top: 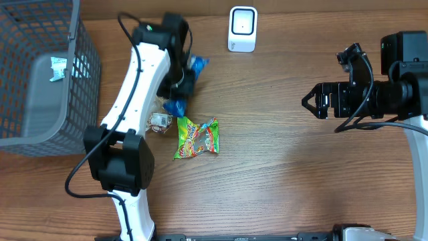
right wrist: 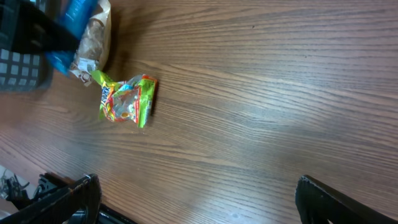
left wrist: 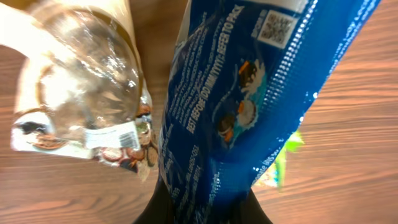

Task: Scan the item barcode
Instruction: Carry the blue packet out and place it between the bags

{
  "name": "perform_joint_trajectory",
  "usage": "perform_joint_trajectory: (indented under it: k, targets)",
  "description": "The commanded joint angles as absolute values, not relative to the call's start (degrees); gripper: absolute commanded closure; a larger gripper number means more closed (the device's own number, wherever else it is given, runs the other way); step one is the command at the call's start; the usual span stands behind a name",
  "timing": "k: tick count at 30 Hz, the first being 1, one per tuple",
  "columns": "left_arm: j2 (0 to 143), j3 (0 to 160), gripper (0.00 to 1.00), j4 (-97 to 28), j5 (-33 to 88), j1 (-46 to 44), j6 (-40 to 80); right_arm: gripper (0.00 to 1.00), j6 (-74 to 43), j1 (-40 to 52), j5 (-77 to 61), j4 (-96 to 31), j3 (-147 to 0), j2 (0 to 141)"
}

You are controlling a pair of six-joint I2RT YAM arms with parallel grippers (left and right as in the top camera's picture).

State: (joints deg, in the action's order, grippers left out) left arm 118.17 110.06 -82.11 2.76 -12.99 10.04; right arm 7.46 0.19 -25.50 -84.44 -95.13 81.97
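Blue snack packet (left wrist: 249, 112) hangs clamped in the left gripper (top: 182, 82), near the white scanner (top: 242, 29). Well apart, the right gripper (top: 309, 102) stands spread wide, holding nothing.

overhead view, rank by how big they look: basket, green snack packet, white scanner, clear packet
1. basket
2. green snack packet
3. white scanner, only slightly smaller
4. clear packet, unsure: the left arm hides part of it

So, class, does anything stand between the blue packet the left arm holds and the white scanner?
Nothing visible does: only bare table lies between the blue packet and the white scanner. The green packet lies off that path.
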Motion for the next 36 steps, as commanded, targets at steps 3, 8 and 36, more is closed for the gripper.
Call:
perform_joint_trajectory:
  k: [3, 8, 36]
  targets:
    - [117.78, 100.29, 0.96, -77.87, 5.3, -12.88, 7.18, 0.0, 7.38, 0.27, -25.58, -84.16, -96.38, 81.58]
    - [117.64, 99.61, 0.69, -78.83, 5.39, -12.84, 6.72, 0.0, 7.35, 0.27, -25.58, -84.18, -96.38, 81.58]
    - [117.54, 169.42, 0.52, -91.59, -0.67, 4.99, 7.73, 0.0, 7.35, 0.27, -25.58, -84.18, -96.38, 81.58]
